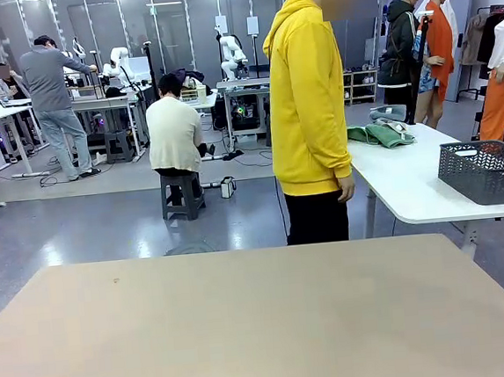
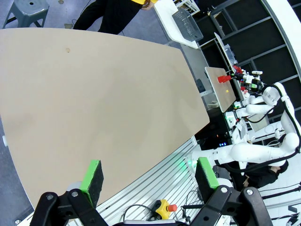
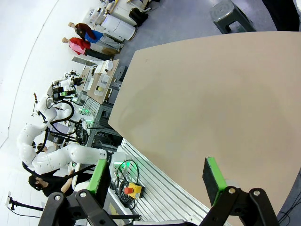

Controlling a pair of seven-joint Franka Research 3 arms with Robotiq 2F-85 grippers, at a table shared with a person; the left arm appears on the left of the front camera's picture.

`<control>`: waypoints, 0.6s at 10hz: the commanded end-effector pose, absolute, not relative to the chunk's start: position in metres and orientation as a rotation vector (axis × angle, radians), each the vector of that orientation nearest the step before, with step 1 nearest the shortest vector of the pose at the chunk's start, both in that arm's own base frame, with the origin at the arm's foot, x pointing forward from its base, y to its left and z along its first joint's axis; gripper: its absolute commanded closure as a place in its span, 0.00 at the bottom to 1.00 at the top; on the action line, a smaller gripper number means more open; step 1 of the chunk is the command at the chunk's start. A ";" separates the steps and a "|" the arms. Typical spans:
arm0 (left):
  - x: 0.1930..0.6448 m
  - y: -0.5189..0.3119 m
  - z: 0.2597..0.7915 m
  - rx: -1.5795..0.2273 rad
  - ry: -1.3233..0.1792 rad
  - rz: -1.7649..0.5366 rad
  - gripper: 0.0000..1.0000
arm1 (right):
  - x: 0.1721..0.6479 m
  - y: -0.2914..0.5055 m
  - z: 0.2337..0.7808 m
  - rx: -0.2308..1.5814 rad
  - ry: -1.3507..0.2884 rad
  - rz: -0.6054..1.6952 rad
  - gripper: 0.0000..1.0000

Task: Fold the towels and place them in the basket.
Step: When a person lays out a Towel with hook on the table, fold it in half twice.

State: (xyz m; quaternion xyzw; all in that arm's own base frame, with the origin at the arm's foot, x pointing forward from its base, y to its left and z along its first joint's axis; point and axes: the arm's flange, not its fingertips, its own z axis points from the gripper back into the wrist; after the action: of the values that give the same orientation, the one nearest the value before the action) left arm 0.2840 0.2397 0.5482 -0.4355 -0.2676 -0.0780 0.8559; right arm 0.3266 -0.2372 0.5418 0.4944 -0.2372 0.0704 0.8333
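The green towel [image 1: 376,134] lies crumpled on a white side table [image 1: 411,188] at the right, with the pale blue-grey towel [image 1: 388,112] bunched just behind it. The dark grey lattice basket [image 1: 487,170] stands on the same side table, nearer its front right; it also appears far off as the basket [image 2: 187,26]. My left gripper [image 2: 149,174] hangs open above the near edge of the beige table [image 2: 94,103], nothing between its green pads. My right gripper [image 3: 156,178] is open too, over the near edge of the table [image 3: 211,94].
A person in a yellow hoodie [image 1: 308,104] stands at the far side of the beige table [image 1: 264,328], beside the side table. A grey stool [image 3: 233,16] stands on the floor beyond the table. Emergency-stop buttons [image 2: 164,207] sit on the robot base below the table's edge.
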 end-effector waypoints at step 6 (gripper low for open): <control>0.285 0.241 0.551 -0.921 -0.571 -0.177 0.00 | 0.327 -0.238 0.542 1.050 -0.513 0.165 0.00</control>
State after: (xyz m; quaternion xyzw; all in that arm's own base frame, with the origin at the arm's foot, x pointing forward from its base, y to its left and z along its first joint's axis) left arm 0.2840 0.2397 0.5482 -0.4355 -0.2676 -0.0780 0.8559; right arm 0.3265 -0.2374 0.5419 0.4941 -0.2373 0.0701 0.8334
